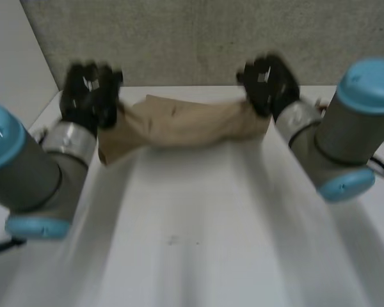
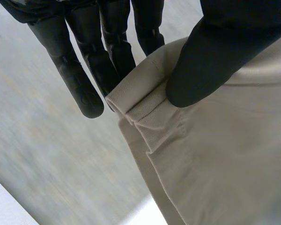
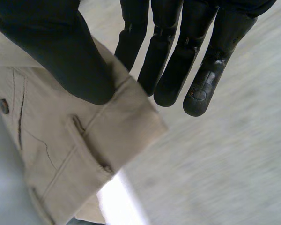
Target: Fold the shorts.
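Between left hand [image 1: 88,96] and right hand [image 1: 267,83], shorts [image 1: 185,125] stretched crosswise, ends pinched

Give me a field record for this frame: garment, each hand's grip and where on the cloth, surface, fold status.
garment: tan shorts, stretched sideways between the two hands
left hand: thumb pinches a hemmed corner against the fingers
right hand: thumb pinches the waistband edge against the fingers, beside a belt loop
detail: button next to a pocket slit
surface: white table, shorts at its far end
contact with table: cannot tell
fold status: no finished fold seen
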`<state>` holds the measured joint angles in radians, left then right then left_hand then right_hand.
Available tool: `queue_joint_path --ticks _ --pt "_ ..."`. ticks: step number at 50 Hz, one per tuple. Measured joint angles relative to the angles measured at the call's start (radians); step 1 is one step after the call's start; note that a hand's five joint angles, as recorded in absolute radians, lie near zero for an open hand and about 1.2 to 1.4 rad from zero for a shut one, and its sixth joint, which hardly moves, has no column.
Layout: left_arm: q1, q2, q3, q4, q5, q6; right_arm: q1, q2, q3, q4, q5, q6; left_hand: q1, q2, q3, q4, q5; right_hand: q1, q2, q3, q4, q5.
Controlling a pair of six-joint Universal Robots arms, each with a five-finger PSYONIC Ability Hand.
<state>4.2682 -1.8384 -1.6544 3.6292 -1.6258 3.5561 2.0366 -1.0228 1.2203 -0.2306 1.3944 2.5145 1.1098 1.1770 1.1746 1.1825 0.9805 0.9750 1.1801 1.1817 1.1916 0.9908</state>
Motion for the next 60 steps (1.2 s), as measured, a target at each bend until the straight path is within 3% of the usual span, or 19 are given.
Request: queue_joint_path --ticks 12,21,27,33,35,37,38,41,50,56,60 --pt "-0.06 0.03 -0.224 -0.142 0.003 -0.013 -0.01 -0.01 0.23 0.264 -0.009 -0.078 0.0 0.0 0.0 0.0 0.0 0.0 0.0 0.0 0.0 0.0" --pt "-0.074 0.207 -0.349 -0.335 0.003 0.002 -0.028 -0.185 0.397 0.451 -0.027 -0.099 0.0 0.0 0.0 0.001 0.0 0.0 0.0 0.0 0.0 0.0" --pt "-0.078 0.31 -0.411 -0.517 0.004 0.046 -0.053 -0.301 0.533 0.559 -0.026 -0.197 0.0 0.0 0.0 0.001 0.0 0.0 0.0 0.0 0.0 0.0" --pt "-0.102 0.355 -0.447 -0.608 0.003 0.089 -0.09 -0.356 0.643 0.655 -0.022 -0.313 0.0 -0.003 -0.002 -0.007 0.0 0.0 0.0 0.0 0.0 0.0" --pt "-0.115 0.361 -0.451 -0.618 0.002 0.096 -0.1 -0.368 0.665 0.668 -0.024 -0.333 -0.054 -0.122 -0.111 -0.118 -0.088 0.0 0.0 0.0 0.0 0.0" --pt "-0.124 0.363 -0.451 -0.622 0.002 0.1 -0.108 -0.376 0.68 0.671 -0.028 -0.342 -0.185 -0.247 -0.227 -0.236 -0.205 0.0 0.0 0.0 0.0 0.0" --pt "-0.129 0.364 -0.45 -0.622 0.002 0.102 -0.11 -0.379 0.685 0.669 -0.031 -0.344 -0.401 -0.44 -0.414 -0.427 -0.395 0.0 0.0 0.0 0.0 0.0" --pt "-0.136 0.363 -0.439 -0.62 0.002 0.109 -0.116 -0.385 0.693 0.656 -0.043 -0.342 -0.715 -0.742 -0.733 -0.753 -0.722 0.0 0.0 0.0 0.0 0.0" --pt "-0.117 0.322 -0.3 -0.553 0.013 0.165 -0.126 -0.385 0.703 0.567 -0.089 -0.309 -0.799 -0.875 -0.871 -0.884 -0.868 0.0 0.0 0.0 0.0 0.0" --pt "-0.08 0.215 -0.183 -0.375 0.041 0.18 -0.126 -0.383 0.715 0.516 -0.101 -0.264 -0.799 -0.875 -0.871 -0.884 -0.868 0.0 0.0 0.0 0.0 0.0" --pt "-0.061 0.081 -0.087 -0.233 0.112 0.18 -0.126 -0.381 0.726 0.487 -0.108 -0.249 -0.77 -0.838 -0.838 -0.846 -0.814 0.0 0.0 0.0 0.0 0.0"
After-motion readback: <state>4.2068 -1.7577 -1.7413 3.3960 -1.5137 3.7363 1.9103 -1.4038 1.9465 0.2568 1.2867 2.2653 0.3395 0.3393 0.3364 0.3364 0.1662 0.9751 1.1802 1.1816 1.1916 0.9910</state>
